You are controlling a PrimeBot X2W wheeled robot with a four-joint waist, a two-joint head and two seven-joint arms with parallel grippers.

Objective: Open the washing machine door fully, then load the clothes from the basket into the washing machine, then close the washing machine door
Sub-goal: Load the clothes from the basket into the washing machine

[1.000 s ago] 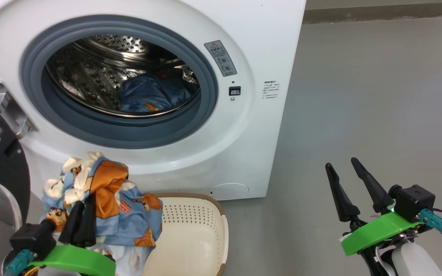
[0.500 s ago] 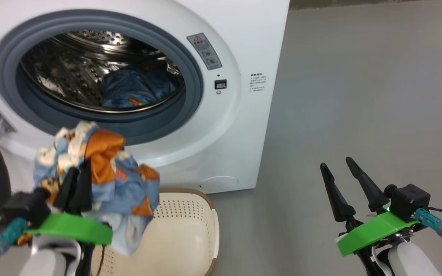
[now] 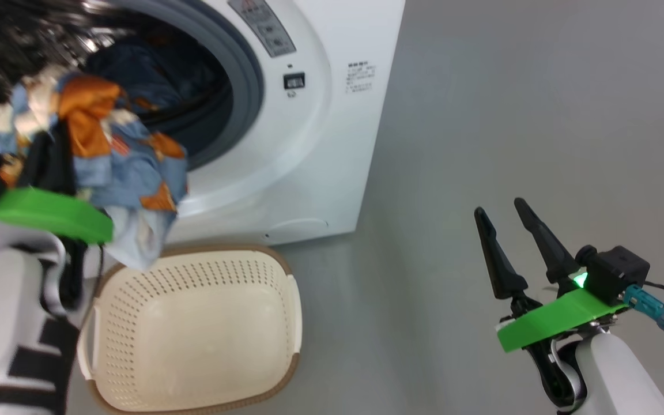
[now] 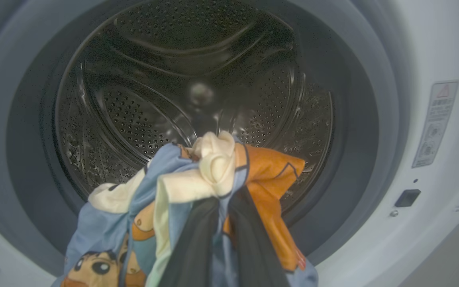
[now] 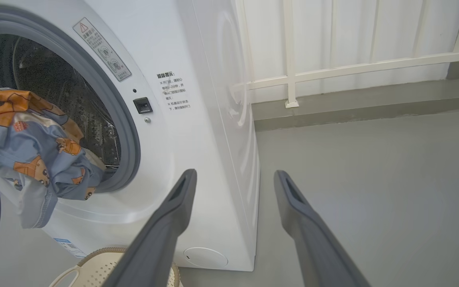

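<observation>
I report my left hand clamped shut on a bunched bear-print garment, light blue with orange and cream parts, held up before the grey rubber ring at the mouth of the washing machine. A second blue piece lies inside the perforated steel drum. The cream basket sits on the floor just in front of the machine, and my right hand stands spread wide, gripping nothing, well off to the machine's right.
</observation>
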